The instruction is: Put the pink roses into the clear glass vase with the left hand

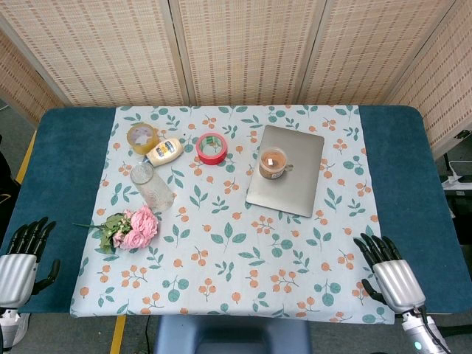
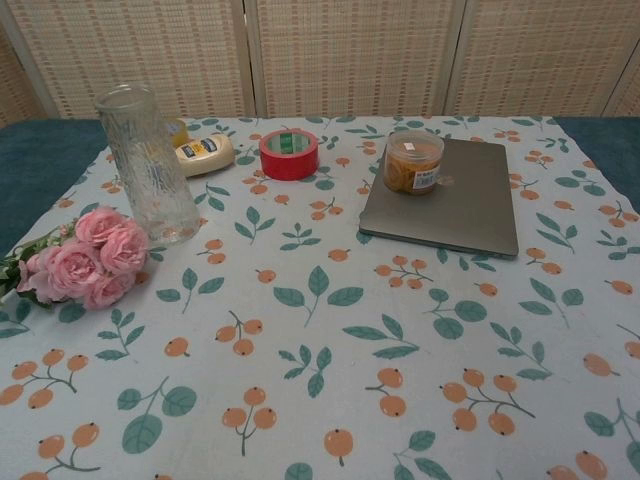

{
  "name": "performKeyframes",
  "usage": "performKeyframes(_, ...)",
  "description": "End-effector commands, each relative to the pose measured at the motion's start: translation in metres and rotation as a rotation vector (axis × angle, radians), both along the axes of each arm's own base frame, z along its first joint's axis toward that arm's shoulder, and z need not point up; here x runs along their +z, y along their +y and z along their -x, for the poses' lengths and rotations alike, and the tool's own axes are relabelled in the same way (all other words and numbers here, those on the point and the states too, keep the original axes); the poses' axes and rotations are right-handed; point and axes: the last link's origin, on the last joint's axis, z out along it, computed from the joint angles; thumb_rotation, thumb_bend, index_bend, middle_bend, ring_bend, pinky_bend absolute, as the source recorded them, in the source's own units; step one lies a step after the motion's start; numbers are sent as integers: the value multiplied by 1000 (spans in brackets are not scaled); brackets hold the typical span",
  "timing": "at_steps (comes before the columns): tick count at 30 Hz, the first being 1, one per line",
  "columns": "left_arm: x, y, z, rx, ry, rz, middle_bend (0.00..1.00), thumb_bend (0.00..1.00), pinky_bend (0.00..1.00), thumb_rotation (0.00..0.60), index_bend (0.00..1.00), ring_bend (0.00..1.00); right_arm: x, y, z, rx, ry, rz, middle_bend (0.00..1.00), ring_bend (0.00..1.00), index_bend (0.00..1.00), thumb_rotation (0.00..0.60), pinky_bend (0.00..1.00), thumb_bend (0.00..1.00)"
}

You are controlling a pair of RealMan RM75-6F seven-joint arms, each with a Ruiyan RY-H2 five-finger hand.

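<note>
The pink roses (image 1: 136, 227) (image 2: 92, 262) lie on the floral tablecloth at the left, blooms to the right and green stem pointing left. Just behind them the clear glass vase (image 1: 152, 186) (image 2: 149, 166) stands upright and empty. My left hand (image 1: 22, 262) is raised at the table's front left corner, fingers apart, holding nothing, well left of the roses. Over at the front right corner is my right hand (image 1: 389, 271), also with fingers spread and nothing in it. Neither hand shows in the chest view.
Behind the vase lie a roll of brown tape (image 1: 141, 137), a small mayonnaise bottle (image 1: 165, 151) (image 2: 204, 153) and a red tape roll (image 1: 211, 147) (image 2: 289, 153). A grey laptop (image 1: 295, 184) (image 2: 470, 210) carries a lidded jar (image 1: 273, 163) (image 2: 414, 162).
</note>
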Motion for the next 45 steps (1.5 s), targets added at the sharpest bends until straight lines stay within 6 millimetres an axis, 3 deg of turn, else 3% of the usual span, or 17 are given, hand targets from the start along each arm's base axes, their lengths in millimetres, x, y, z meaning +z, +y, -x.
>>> performKeyframes(1,-6,3,-2,-2,-11,21,0,476,63,600,0,0,0,-1,0,-1,0,-3,0,0,0,600,0,295)
performKeyframes(5,-20,16,-9,-30,-45,83,0,473,62,600,0,0,-1,-1,1,-4,-1,-2,0,0,0,600,0,295)
performKeyframes(13,-55,77,-39,-42,-12,261,0,463,63,600,0,0,-1,-2,1,-5,-1,-13,0,0,0,600,0,295)
performKeyframes(20,-82,107,-57,-22,45,330,0,446,64,600,0,0,-3,-4,4,-16,4,-20,0,0,0,600,0,295)
performKeyframes(26,-106,122,-61,34,120,397,0,425,67,575,0,0,-2,-6,4,-22,4,-13,0,0,0,600,0,295)
performKeyframes(37,-124,132,-64,147,262,450,2,416,116,582,6,10,-1,-7,5,-23,2,-13,0,0,0,600,0,295)
performKeyframes(39,-127,134,-65,147,283,438,86,414,124,596,83,108,-1,-6,5,-22,1,-11,0,0,0,600,0,295)
performKeyframes(42,-131,135,-63,158,288,443,355,409,125,600,303,308,0,-6,4,-20,0,-6,0,0,0,600,0,295)
performKeyframes(45,-135,137,-63,146,267,420,481,416,134,600,443,369,-1,-6,5,-22,3,-10,0,0,0,600,0,295)
